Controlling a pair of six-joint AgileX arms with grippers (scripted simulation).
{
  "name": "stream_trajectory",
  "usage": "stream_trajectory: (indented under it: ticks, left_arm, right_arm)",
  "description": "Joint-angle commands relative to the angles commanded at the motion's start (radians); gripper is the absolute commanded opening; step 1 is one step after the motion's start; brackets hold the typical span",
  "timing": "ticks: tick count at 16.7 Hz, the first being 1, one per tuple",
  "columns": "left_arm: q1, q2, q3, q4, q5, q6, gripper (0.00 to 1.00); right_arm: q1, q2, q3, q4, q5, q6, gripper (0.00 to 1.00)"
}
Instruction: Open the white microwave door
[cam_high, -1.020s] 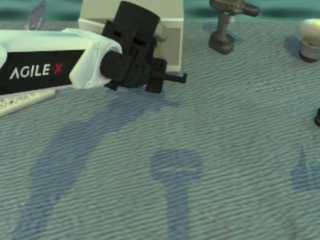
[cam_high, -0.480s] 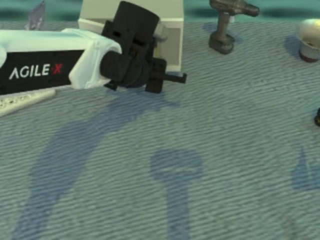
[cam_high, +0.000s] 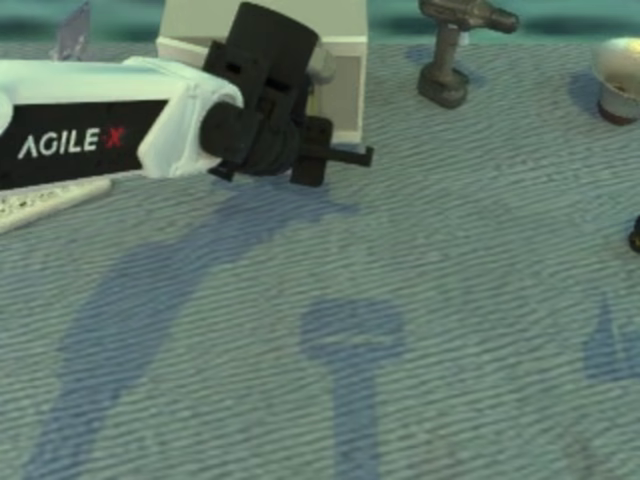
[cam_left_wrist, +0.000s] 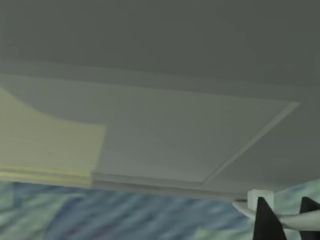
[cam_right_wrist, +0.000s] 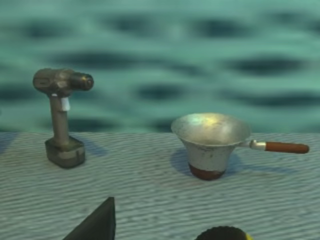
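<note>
Left end effector (cam_left_wrist: 282, 220) clamped on white microwave door (cam_left_wrist: 190, 135) handle, yellowish light on the white microwave's closed front.

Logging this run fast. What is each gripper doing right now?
Left gripper: at the white microwave front, fingers cannot be told.
Right gripper: holding still over the table.

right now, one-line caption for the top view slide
Left hand at the white microwave front, drill and pan standing to its right.
</note>
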Motion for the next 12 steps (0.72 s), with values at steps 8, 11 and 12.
stream_trajectory:
  ticks: [8, 11, 12]
  left_arm:
    - [0.0, -0.011, -0.016, 0.007, 0.021, 0.016, 0.0]
    - [0.013, -0.028, -0.04, 0.018, 0.039, 0.045, 0.0]
    - [0.014, -0.029, -0.043, 0.019, 0.041, 0.048, 0.0]
  right_arm:
    - [0.0, 0.0, 0.0, 0.0, 0.0, 0.0, 1.0]
    - [0.0, 0.0, 0.0, 0.0, 0.0, 0.0, 1.0]
    - [0.0, 0.0, 0.0, 0.0, 0.0, 0.0, 1.0]
